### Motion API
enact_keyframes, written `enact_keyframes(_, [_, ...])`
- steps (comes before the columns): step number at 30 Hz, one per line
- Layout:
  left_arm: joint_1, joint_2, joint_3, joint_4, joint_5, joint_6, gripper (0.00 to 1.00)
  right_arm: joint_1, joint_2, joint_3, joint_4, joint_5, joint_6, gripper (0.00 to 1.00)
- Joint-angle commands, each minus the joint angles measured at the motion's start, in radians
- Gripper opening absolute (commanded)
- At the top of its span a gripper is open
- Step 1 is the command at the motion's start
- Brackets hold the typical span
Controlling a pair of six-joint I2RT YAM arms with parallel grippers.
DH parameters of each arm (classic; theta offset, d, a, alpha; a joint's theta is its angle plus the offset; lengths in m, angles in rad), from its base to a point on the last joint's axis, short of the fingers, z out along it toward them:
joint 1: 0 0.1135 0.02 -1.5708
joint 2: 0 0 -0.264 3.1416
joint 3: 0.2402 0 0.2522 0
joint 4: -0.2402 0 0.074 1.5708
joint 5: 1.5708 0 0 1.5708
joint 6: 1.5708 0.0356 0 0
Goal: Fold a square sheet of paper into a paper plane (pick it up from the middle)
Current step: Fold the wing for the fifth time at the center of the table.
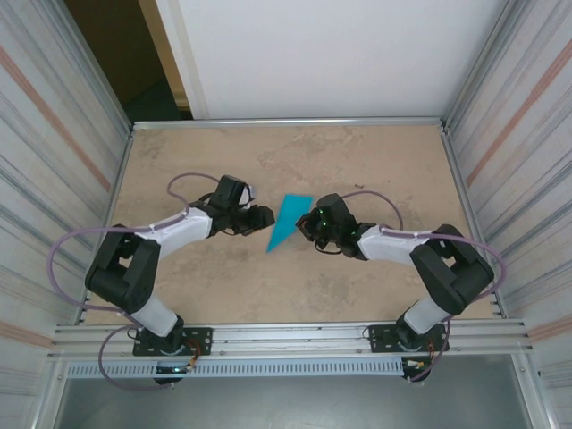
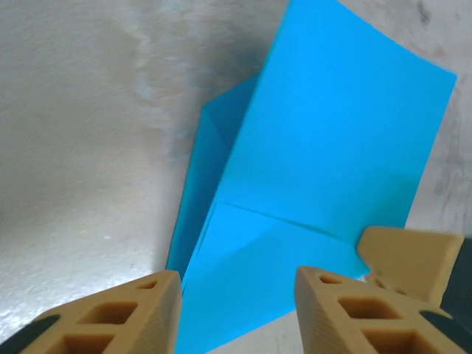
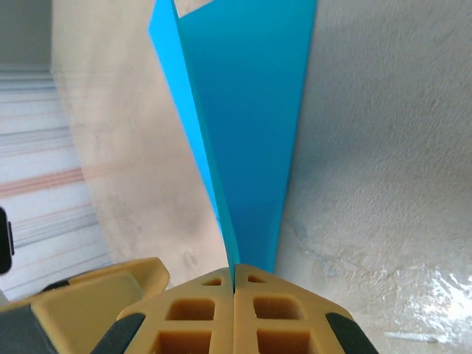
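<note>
The turquoise-blue sheet of paper (image 1: 288, 219) is folded into a narrow pointed wedge with a crease across it and sits mid-table between both grippers. My right gripper (image 1: 307, 223) comes at it from the right. In the right wrist view its jaws (image 3: 234, 271) are pressed together on the paper's (image 3: 247, 110) folded edge, and the layers rise from them. My left gripper (image 1: 264, 217) is on the paper's left side. Its fingers (image 2: 237, 284) stand apart with the paper (image 2: 324, 147) just beyond them, not pinched. A right finger (image 2: 409, 258) touches the paper's lower right edge.
The beige tabletop (image 1: 223, 161) is fenced by striped walls (image 1: 54, 134) left and right and a white panel (image 1: 331, 54) behind. An aluminium rail (image 1: 286, 338) carries both arm bases at the near edge. Light purple cables loop beside each arm.
</note>
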Motion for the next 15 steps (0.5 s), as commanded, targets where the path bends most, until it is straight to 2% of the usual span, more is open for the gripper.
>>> enact_keyframes(1, [-0.045,-0.044,-0.017,0.056,-0.036,0.131,0.51,-0.033,-0.058,-0.037,-0.082,0.022,0.0,0.03])
enact_keyframes(7, [-0.172,-0.052,-0.016,0.112,-0.127,0.361,0.55,-0.091,-0.155,-0.077,-0.158,0.004,0.02,0.03])
enact_keyframes(15, [-0.278,-0.033,-0.045,0.262,-0.194,0.645,0.61,-0.15,-0.235,-0.089,-0.248,-0.038,0.052,0.03])
